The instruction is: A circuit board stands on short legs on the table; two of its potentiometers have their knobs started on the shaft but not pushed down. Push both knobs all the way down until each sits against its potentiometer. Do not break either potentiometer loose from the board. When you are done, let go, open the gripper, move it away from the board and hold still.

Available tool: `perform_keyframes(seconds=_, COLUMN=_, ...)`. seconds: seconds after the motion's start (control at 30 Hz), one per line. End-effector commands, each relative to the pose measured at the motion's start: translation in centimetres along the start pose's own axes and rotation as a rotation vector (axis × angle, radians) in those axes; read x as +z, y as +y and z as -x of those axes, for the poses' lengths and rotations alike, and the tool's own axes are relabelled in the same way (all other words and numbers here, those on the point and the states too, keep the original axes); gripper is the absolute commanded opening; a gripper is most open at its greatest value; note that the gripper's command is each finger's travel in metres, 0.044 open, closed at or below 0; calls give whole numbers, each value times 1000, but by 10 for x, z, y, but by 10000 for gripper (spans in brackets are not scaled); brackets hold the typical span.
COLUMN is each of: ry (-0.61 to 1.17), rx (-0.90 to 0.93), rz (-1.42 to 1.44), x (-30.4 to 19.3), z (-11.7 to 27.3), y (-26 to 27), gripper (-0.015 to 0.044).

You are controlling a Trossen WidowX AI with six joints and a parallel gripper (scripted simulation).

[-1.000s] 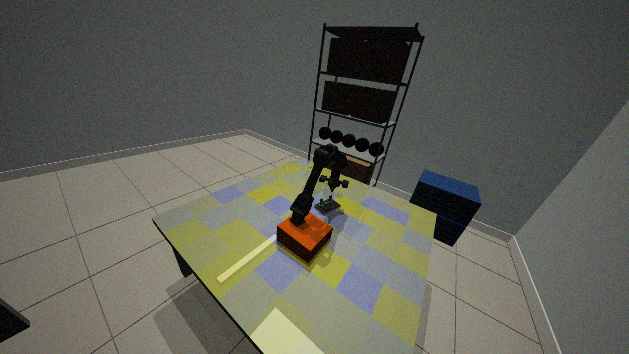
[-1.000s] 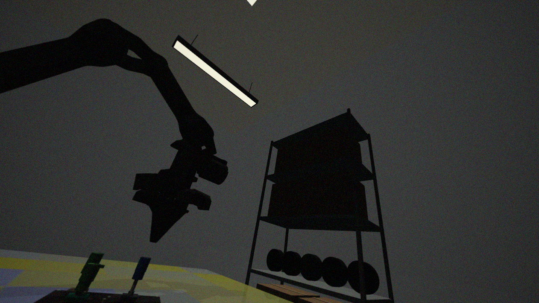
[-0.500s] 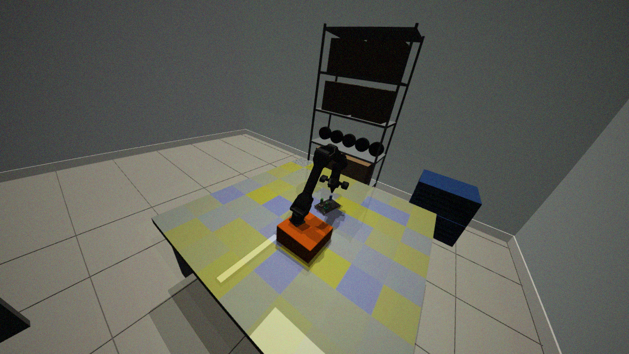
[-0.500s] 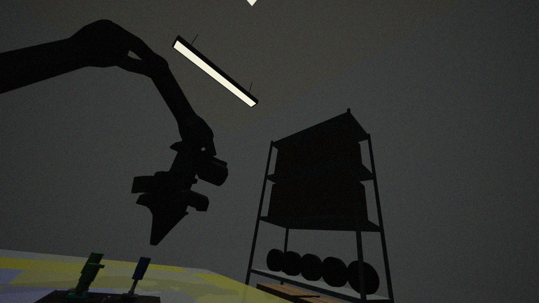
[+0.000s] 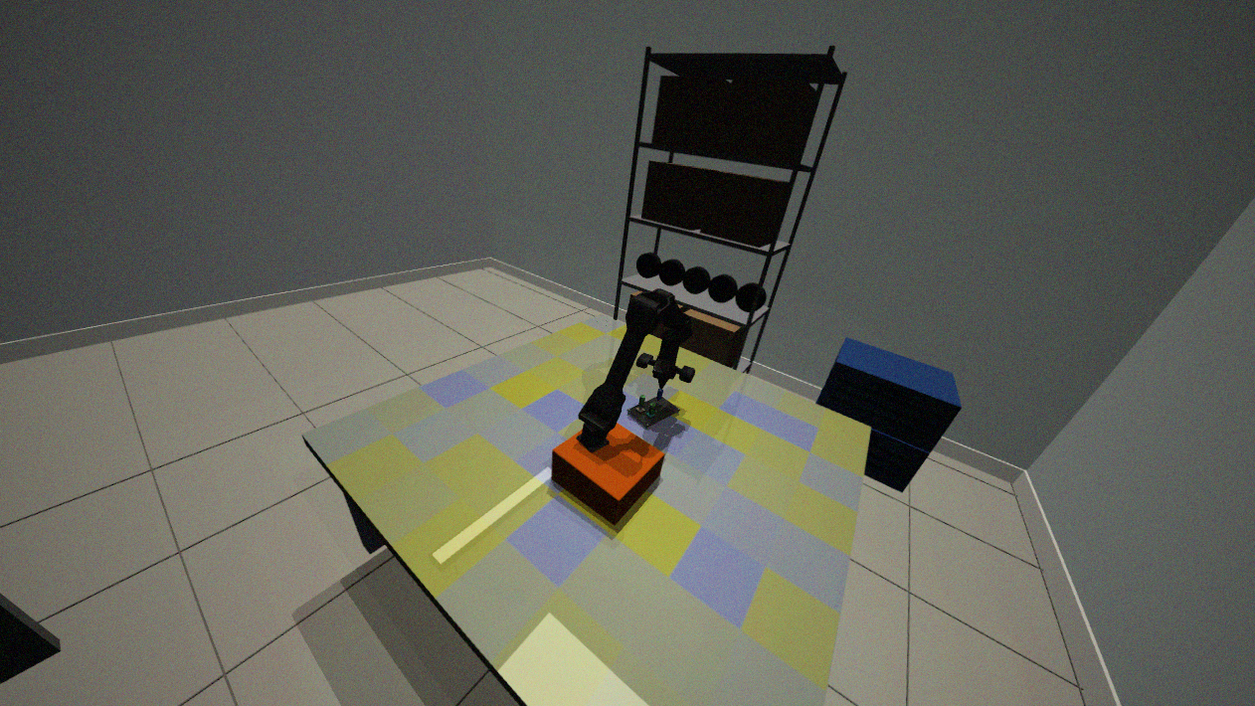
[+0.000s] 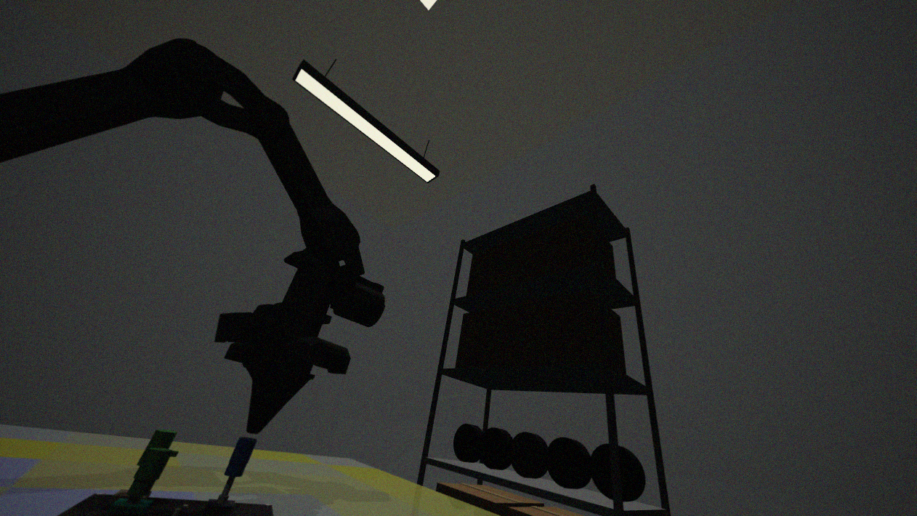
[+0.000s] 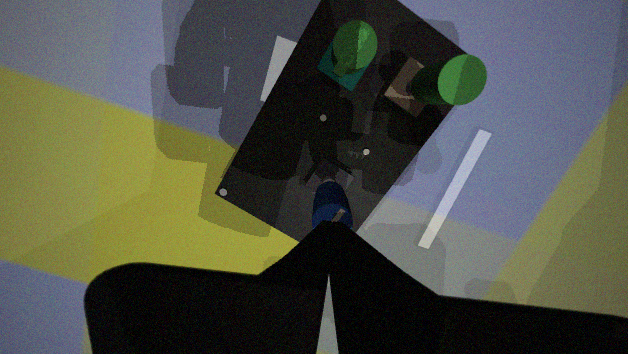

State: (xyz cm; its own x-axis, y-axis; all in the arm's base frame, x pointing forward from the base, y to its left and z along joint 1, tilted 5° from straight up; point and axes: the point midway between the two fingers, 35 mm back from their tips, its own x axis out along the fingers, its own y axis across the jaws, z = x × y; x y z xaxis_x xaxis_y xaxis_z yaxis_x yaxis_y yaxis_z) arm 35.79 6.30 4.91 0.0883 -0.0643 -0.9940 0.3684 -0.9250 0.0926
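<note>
The circuit board (image 5: pixel 665 412) (image 7: pixel 245 162) stands on the table. A blue knob (image 6: pixel 240 456) (image 7: pixel 332 202) sits high on a thin shaft (image 6: pixel 227 488); bare shaft shows beneath it in the exterior view. Two green-topped parts stand at the board's other end: one green top (image 7: pixel 356 45) above a teal base (image 7: pixel 327 65), another green top (image 7: pixel 462 80) beside a tan base (image 7: pixel 400 85). They overlap in the exterior view, so their heights are unclear. My gripper (image 5: pixel 660 385) (image 6: pixel 254 431) (image 7: pixel 330 231) is shut and empty, its tips just above the blue knob. They partly cover it in the wrist view; contact cannot be told.
The orange base block (image 5: pixel 605 460) of my arm stands near the board. Small pale studs show on the board, one stud (image 7: pixel 223 192) at its corner. A shelf rack (image 5: pixel 702 228) (image 6: pixel 545 346) and a blue cabinet (image 5: pixel 895 377) stand beyond the table (image 5: pixel 561 535).
</note>
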Motion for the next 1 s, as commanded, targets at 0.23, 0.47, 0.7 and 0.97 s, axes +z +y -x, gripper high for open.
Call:
perform_keyframes(seconds=0.23, ry=-3, rx=-4, rz=-2, x=1, z=-2, y=-1, gripper=0)
perform_keyframes(seconds=0.47, ry=-3, rx=-4, rz=-2, x=1, z=-4, y=-1, gripper=0)
perform_keyframes(seconds=0.7, ry=-3, rx=-4, rz=-2, x=1, z=-6, y=-1, gripper=0)
perform_keyframes(seconds=0.97, ry=-3, rx=-4, rz=-2, x=1, z=-8, y=-1, gripper=0)
